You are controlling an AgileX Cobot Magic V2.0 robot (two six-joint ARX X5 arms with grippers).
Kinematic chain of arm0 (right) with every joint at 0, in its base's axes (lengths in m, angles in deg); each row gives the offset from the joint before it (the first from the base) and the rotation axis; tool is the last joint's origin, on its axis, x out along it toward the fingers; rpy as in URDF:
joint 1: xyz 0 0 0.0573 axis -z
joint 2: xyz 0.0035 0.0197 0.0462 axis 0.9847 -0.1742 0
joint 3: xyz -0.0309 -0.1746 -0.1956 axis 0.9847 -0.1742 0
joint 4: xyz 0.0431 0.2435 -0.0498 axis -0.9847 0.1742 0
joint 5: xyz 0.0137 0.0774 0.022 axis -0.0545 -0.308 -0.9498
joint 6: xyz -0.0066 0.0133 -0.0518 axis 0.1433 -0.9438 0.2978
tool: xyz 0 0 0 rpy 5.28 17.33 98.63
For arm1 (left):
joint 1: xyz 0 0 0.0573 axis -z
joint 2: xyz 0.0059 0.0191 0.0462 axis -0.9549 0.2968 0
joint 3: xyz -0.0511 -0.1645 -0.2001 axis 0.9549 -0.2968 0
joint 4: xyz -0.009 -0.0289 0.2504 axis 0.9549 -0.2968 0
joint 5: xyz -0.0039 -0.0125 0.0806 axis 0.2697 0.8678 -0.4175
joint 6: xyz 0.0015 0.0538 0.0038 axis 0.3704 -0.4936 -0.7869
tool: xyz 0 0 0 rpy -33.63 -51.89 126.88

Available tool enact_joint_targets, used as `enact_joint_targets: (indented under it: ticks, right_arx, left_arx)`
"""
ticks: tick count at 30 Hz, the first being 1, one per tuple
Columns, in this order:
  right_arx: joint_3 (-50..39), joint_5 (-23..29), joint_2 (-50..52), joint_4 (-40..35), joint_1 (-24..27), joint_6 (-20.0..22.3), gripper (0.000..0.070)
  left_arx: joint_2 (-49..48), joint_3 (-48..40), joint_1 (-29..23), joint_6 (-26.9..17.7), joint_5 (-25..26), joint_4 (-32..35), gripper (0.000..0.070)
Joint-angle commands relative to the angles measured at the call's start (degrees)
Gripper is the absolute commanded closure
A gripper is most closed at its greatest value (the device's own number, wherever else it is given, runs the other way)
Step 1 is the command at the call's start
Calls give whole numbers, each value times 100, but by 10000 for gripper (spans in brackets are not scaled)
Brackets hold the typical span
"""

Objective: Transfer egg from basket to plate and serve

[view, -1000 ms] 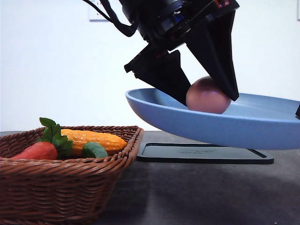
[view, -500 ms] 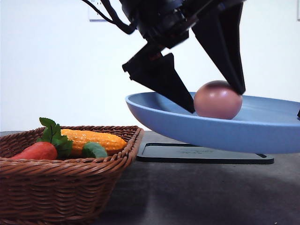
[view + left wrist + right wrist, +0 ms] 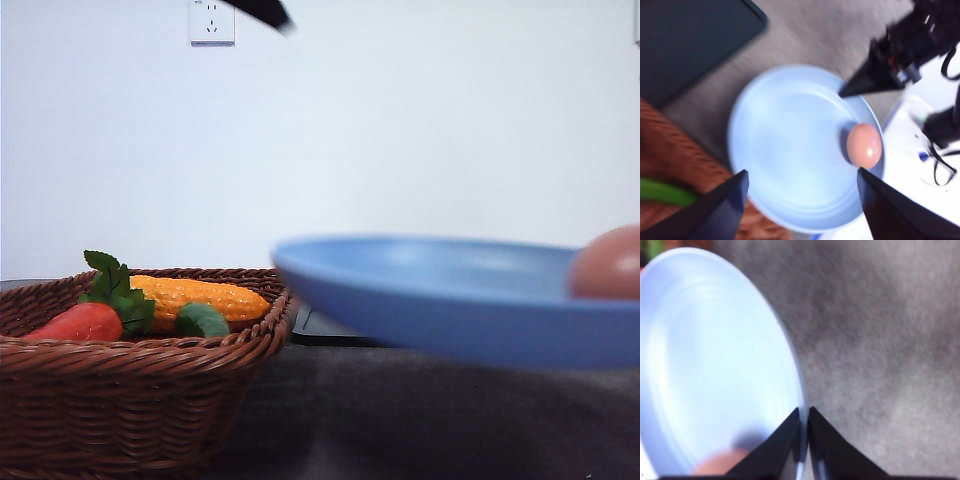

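front view: egg rests on raised plate.

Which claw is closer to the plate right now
Right. The right claw is clamped on the plate rim; the left claw hangs open above it, apart.

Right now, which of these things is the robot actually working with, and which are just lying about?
In use: the egg, the light blue plate it lies on, the right gripper pinching the plate's rim.
Lying about: carrot, corn cob, black tray, wicker basket.
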Motion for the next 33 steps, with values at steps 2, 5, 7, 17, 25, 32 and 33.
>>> enact_joint_targets:
  ticks: [2, 5, 7, 17, 25, 32, 33]
  right_arx:
    - [200, -64, -312, -47, 10, 42, 700]
    - [429, -14, -672, -136, 46, 157, 700]
    - [608, 14, -913, -301, 104, 232, 700]
    - [2225, 16, -2694, -706, 679, 553, 700]
    - [3810, 13, -4286, -742, 981, 632, 700]
    - [4811, 11, -5353, -646, 988, 585, 700]
    - [4906, 8, -5472, -637, 988, 570, 700]
  left_arx:
    - [-413, 87, -31, -83, -475, -137, 256]
    - [-919, 87, -117, -91, -1193, -322, 256]
    - [-1216, 87, -145, -99, -1656, -450, 256]
    - [-2260, 87, -161, -52, -2775, -985, 256]
    - [-2651, 87, -161, 211, -2775, -1091, 256]
    - [-2699, 87, -161, 275, -2774, -1091, 256]
    - [-2698, 87, -161, 288, -2775, -1091, 256]
